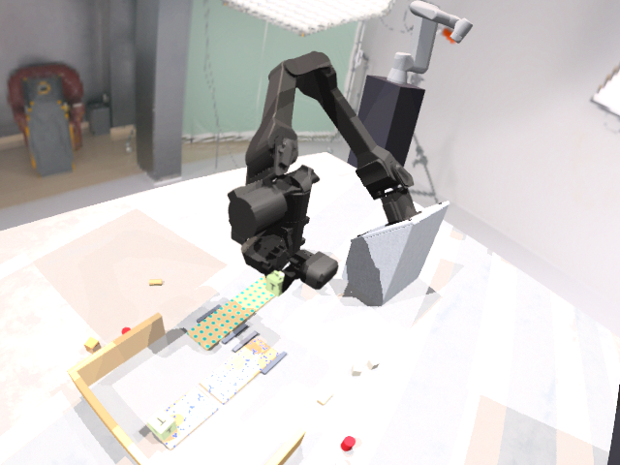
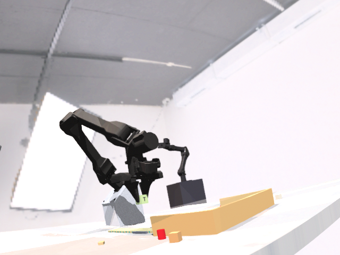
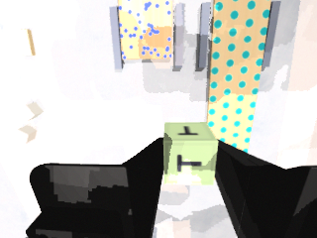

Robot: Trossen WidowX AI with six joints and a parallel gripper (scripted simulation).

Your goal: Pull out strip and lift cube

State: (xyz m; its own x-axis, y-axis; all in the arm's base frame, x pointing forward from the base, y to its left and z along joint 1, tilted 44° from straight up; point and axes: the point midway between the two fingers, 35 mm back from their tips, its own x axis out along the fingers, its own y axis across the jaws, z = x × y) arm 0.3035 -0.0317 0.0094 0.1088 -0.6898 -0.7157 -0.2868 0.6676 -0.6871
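Observation:
My gripper (image 1: 276, 283) (image 2: 143, 195) (image 3: 185, 143) is shut on the light green cube marked T (image 1: 273, 281) (image 2: 144, 199) (image 3: 189, 168). In the exterior view the cube hangs clearly above the table. The strip with teal dots (image 1: 226, 319) (image 2: 127, 229) (image 3: 239, 59) is in one piece and lies flat below, partly between its grey rails. The strip with blue specks (image 1: 238, 371) (image 3: 147, 15) is in two pieces with a gap; its far piece (image 1: 196, 408) carries another green cube (image 1: 163, 426).
A wooden wall (image 1: 122, 350) (image 2: 189, 222) bends around the speckled strip's far end. Grey rails (image 1: 273, 362) (image 3: 117, 40) flank the strips. A grey-white angular block (image 1: 400, 260) (image 2: 127, 210) stands by the arm. Red cylinders (image 1: 348, 443) (image 2: 161, 234) and an orange cube (image 1: 92, 344) (image 2: 175, 236) lie outside the wall.

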